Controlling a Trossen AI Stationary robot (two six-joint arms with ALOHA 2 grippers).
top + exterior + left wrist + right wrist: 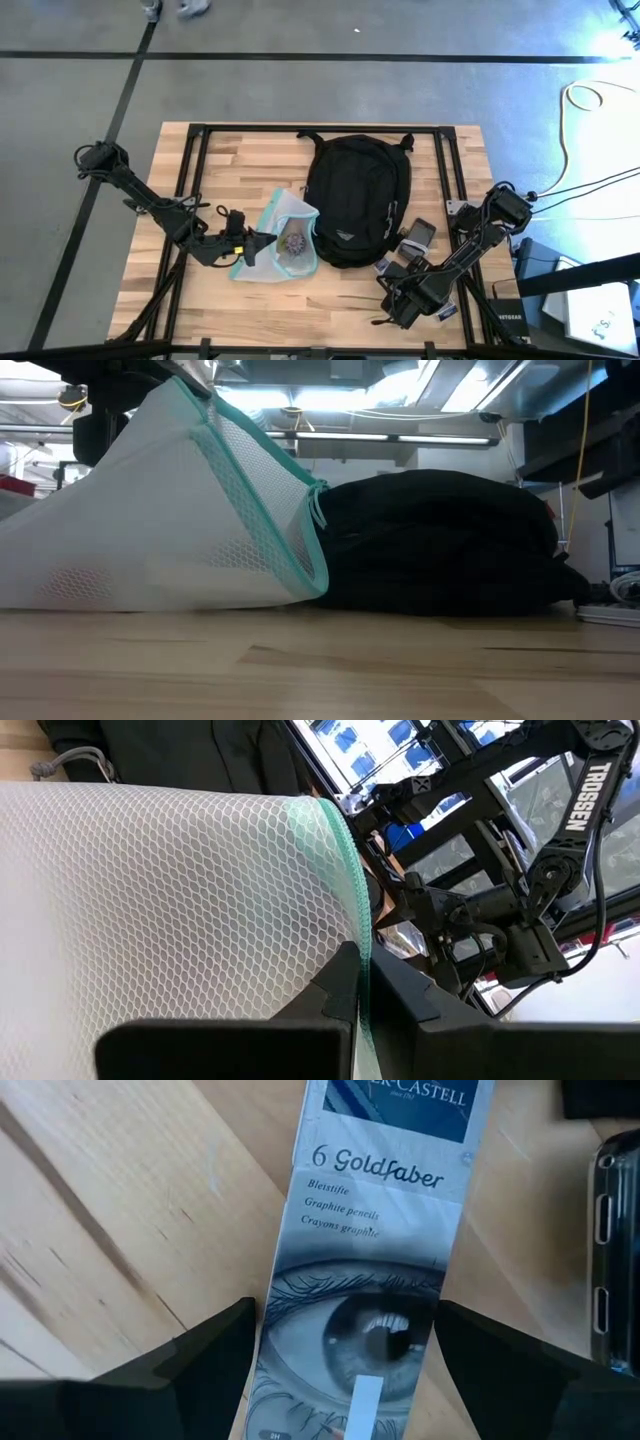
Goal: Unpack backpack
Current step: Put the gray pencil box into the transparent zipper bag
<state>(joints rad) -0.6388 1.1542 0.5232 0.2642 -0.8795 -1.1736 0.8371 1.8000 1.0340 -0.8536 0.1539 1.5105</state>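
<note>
The left claw, clamped on the mesh pouch, is lifting its rim; right claw, fingers apart, is straddling the pencil tin near the desk's front-right corner: pull clear of the backpack.

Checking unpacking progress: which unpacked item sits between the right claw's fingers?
The pencil tin with the eye picture; the mesh pouch is in the left claw.

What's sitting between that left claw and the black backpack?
The mesh pouch with teal edging lies between them. The left gripper is shut on its edge, and its far side reaches the backpack, as the high view shows.
</note>
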